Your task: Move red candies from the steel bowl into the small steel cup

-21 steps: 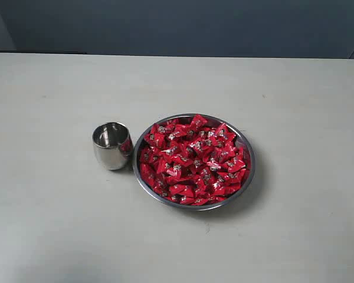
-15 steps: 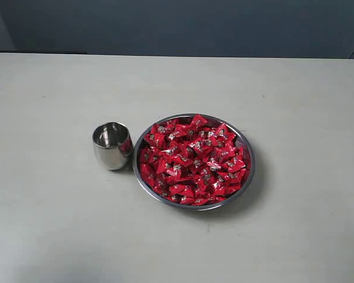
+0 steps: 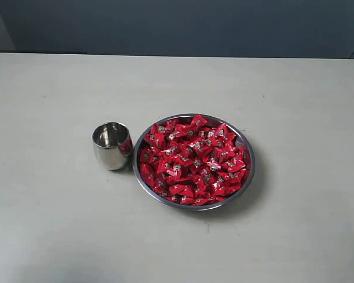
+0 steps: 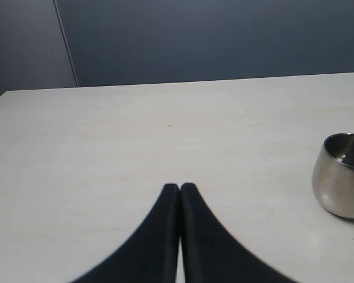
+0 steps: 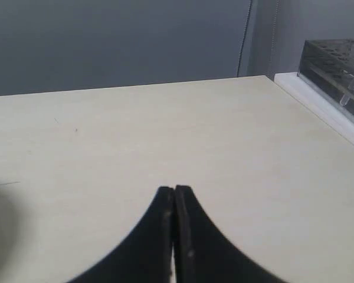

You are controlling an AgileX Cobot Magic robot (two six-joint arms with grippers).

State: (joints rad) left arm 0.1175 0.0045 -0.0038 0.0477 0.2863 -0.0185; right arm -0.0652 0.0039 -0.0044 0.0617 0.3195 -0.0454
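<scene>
Candies (image 3: pixel 192 159) heaped in bowl (image 3: pixel 252 160); cup (image 3: pixel 112 145) upright just beside, likely for short transfers; left tool (image 4: pixel 179 187), right tool (image 5: pixel 174 190): tips together, empty.

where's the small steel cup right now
In the exterior view the small steel cup stands upright on the table, just left of the steel bowl heaped with red candies.

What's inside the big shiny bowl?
The steel bowl is heaped with red candies in shiny wrappers. Only a strip of bare inner wall shows near the rim. The bowl's bottom and any candies lower down are covered by those on top.
</scene>
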